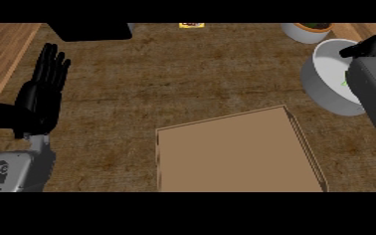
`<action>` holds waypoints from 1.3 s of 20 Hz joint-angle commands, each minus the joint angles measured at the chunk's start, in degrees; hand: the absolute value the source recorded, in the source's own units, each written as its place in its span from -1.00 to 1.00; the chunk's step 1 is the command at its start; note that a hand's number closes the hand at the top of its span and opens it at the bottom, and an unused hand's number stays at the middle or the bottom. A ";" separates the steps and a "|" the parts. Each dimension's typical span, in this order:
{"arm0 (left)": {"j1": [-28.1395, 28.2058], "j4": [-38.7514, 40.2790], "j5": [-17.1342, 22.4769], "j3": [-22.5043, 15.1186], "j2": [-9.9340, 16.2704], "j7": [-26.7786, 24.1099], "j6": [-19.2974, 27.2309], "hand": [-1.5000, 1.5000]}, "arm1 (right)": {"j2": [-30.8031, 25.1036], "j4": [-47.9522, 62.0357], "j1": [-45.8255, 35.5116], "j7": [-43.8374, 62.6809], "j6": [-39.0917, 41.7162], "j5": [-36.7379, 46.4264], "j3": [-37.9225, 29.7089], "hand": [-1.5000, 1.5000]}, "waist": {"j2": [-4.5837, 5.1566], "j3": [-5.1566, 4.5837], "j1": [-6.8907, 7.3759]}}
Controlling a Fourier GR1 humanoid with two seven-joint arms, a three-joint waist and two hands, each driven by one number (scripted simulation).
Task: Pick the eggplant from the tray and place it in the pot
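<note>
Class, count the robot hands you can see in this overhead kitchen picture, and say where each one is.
2. The open black left hand rests at the left edge; the black right hand sits over the grey round pot, mostly cut off.

Black box (92, 31) sitting at counter (183, 79) far edge; small yellow item (192, 25) lying right of it; white potted plant (308, 31) standing far right.

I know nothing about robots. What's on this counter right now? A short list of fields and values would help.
surface: brown mottled counter
tray: flat tan rectangular tray, nothing visible on it
pot: round grey pot at right edge
right hand: dark shape over the pot; fingers cannot be made out
left hand: black hand at left edge, open, fingers up, resting
eggplant: not clearly visible
far edge: small white potted plant, small yellow item
</note>
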 commanded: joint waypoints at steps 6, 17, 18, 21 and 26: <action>0.25 -0.40 -0.60 0.26 -0.57 -0.19 -0.20 0.00 | -2.73 -2.15 10.39 2.86 -8.09 -3.94 -4.91 1.00 | 0.52 -0.01 0.86; -2.04 -1.25 -1.53 -0.84 -1.94 1.09 -0.25 0.00 | -3.63 -22.12 28.58 -18.83 -9.85 -21.46 -20.87 -1.00 | 1.12 0.14 1.94; -2.25 0.15 -2.11 -0.25 -1.99 -0.32 -0.19 0.00 | -7.54 -26.40 29.59 -19.68 -6.86 -21.97 -21.10 -1.00 | 0.95 0.07 1.50; 0.50 -2.97 -1.31 -0.31 -1.55 0.51 -1.59 0.00 | -6.93 -27.80 27.65 -19.44 -14.22 -19.25 -20.60 -1.00 | 1.02 0.07 2.51; -1.63 0.49 -2.17 -0.13 -2.26 -0.28 -1.15 0.00 | -7.68 -36.24 31.77 -22.72 -22.86 -21.53 -25.22 -1.00 | 0.98 0.07 1.45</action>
